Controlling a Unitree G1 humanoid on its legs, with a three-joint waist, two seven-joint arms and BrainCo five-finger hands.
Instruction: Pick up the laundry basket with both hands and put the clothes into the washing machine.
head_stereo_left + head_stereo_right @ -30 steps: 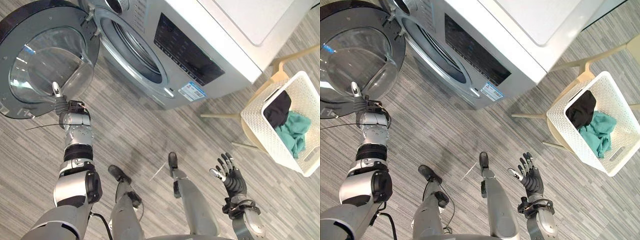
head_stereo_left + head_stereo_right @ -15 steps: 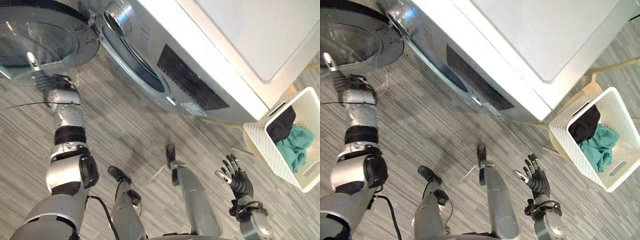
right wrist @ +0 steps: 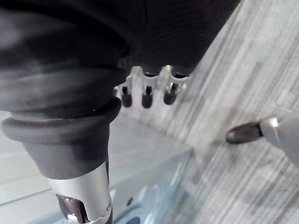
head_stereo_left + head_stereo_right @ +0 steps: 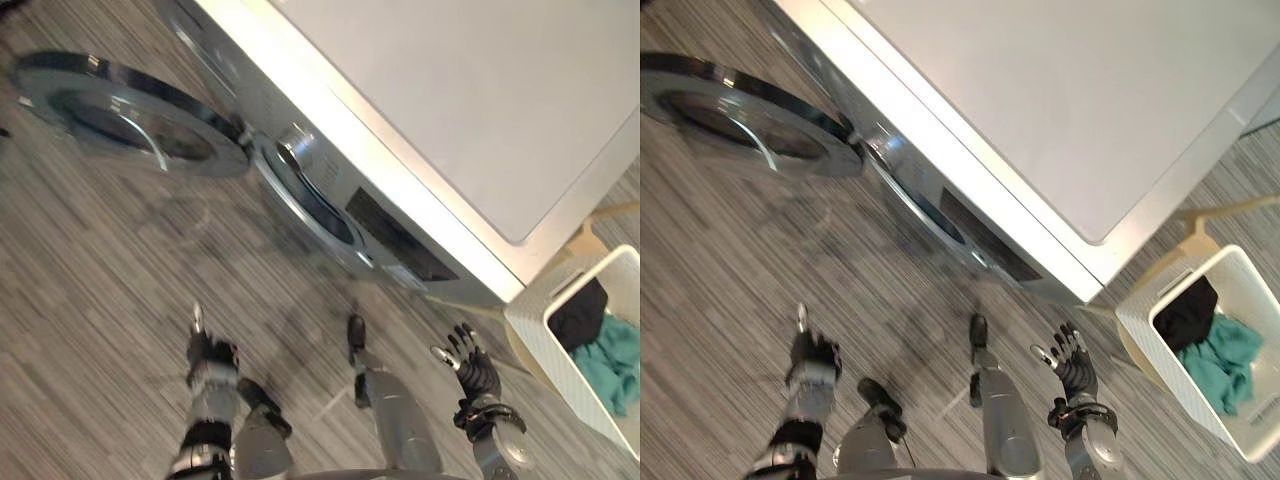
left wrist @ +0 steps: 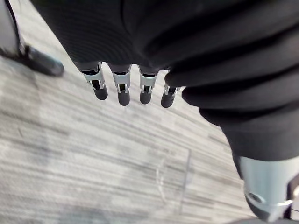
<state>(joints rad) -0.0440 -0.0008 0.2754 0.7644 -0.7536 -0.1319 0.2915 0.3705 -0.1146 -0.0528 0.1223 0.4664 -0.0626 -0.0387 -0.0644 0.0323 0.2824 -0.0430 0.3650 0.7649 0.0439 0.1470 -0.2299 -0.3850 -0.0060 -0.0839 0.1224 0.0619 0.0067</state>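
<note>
Neither hand is on the laundry basket (image 4: 1145, 350) yet, so the step in hand looks like the approach to it. To do that well, the robot should square up to the basket and bring one hand to each of two opposite walls. The fingers should hook under the rim at matching heights so the lift is level and the load does not slide to one end.

The right hand (image 4: 1072, 365) hovers over the floor (image 4: 720, 260) with its fingers spread and empty, nearer the basket but apart from it. The left hand (image 4: 812, 355) hangs low, well away from it. In its wrist view the fingers (image 5: 123, 95) look straight in a row and hold nothing, though the eye views are too soft to confirm this.

The basket is white and perforated, and sits tilted on what seems to be a pale wooden chair (image 4: 1225, 208), just beside the washing machine (image 4: 1040, 120). Inside it lie a black garment (image 4: 1185, 315) and a teal garment (image 4: 1222, 358), loosely bunched below the rim. The machine's round door (image 4: 740, 120) stands swung wide open.
</note>
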